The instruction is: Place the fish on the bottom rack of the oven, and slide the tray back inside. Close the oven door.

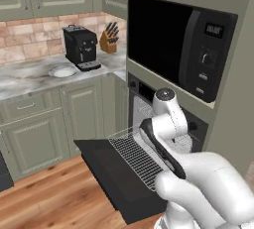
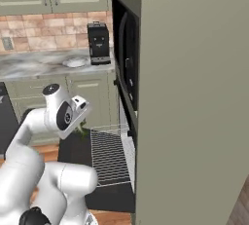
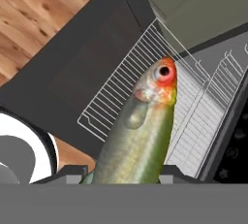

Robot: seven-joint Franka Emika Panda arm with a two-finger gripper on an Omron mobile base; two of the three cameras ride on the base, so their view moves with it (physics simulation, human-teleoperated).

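The jaws (image 3: 127,172) are clenched on the fish (image 3: 138,131), which stands up between the two dark fingertips (image 3: 68,173) in the hand view, its orange-red head and eye pointing away from the jaws. It is held by the tail end, probably so the body can be lowered lengthwise onto the wires and let go without the fingers catching in the grid. In the right base view a bit of green at the jaws looks like the fish, by the far left corner of the rack.

Just beyond the fish's head lies the bottom rack (image 3: 126,89), a silver wire grid pulled out of the oven (image 1: 141,94) and hanging over the lowered oven door (image 1: 106,166). The door lies flat and open beneath it, which gives the arm free access from above. The fish is still in the air, so the placing step is in hand; the push of the rack and the closing of the door remain.

Further from the jaws, above the oven, sits the microwave (image 1: 173,42). Well apart to the side, on the marble tabletop (image 1: 30,77), stand a black coffee machine (image 1: 80,47), a knife block (image 1: 109,38) and a pale bowl (image 1: 63,71).
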